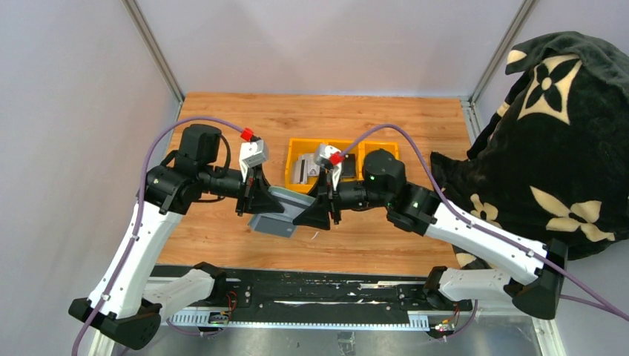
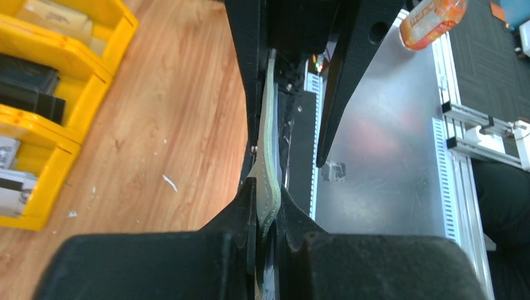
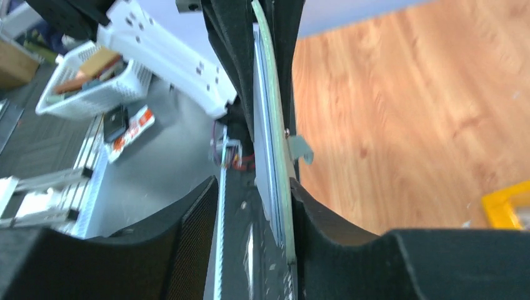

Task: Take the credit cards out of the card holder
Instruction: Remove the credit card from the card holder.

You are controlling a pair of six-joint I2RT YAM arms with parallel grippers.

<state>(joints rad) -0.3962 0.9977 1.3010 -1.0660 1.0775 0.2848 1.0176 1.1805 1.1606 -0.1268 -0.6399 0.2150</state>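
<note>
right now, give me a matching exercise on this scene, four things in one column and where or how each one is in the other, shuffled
Things:
1 card holder
2 yellow bin
3 dark flowered blanket
4 right gripper

Place or state:
a open, fingers either side of the holder
b heaped past the right edge of the table
c pale green, clamped in the left gripper
d on the table behind both grippers

Pairs: 1-c, 2-d, 3-b, 4-a
</note>
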